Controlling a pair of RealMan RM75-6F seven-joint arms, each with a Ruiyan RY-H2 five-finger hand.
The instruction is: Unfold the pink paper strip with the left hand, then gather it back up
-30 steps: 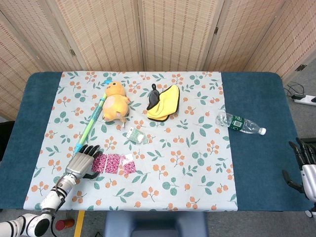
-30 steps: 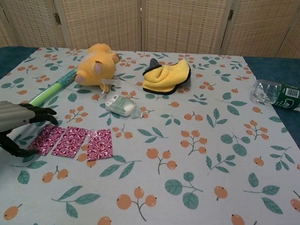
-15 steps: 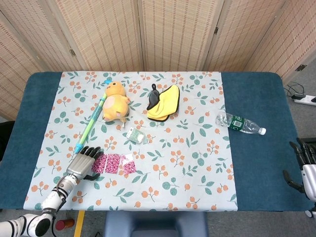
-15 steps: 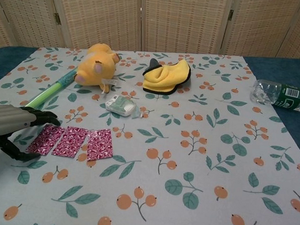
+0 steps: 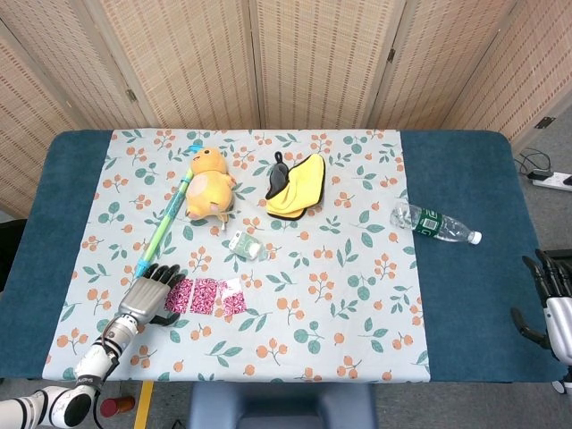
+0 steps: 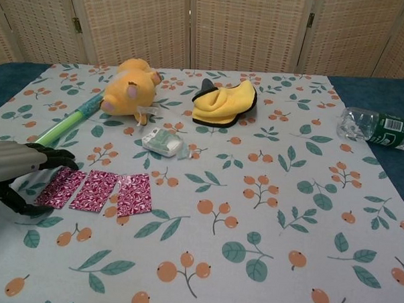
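Head view: the pink paper strip (image 5: 207,296) lies unfolded in three flat panels on the floral tablecloth (image 5: 357,295), near the table's front-left edge. The left hand (image 5: 147,292) sits just beside the strip's left end, its dark fingertips (image 5: 168,270) stretched forward along the cloth and its thumb curled below; the chest view shows the same hand (image 6: 17,167) with fingers extended over the leftmost panel's corner and nothing pinched between them, though whether they touch the paper cannot be told. The right hand (image 5: 552,299) hangs off the table's right edge, its fingers apart and holding nothing.

Behind the strip, a small clear packet (image 5: 246,245) rests on the cloth. Farther back, an orange plush toy (image 5: 209,183) lies beside a green-and-blue stick (image 5: 164,223) that runs diagonally towards the left hand. A yellow cloth with a black part (image 5: 296,185) lies bunched near the table's centre back. A plastic water bottle (image 5: 435,223) lies on its side on the blue table cover (image 5: 465,179), well apart from the strip.
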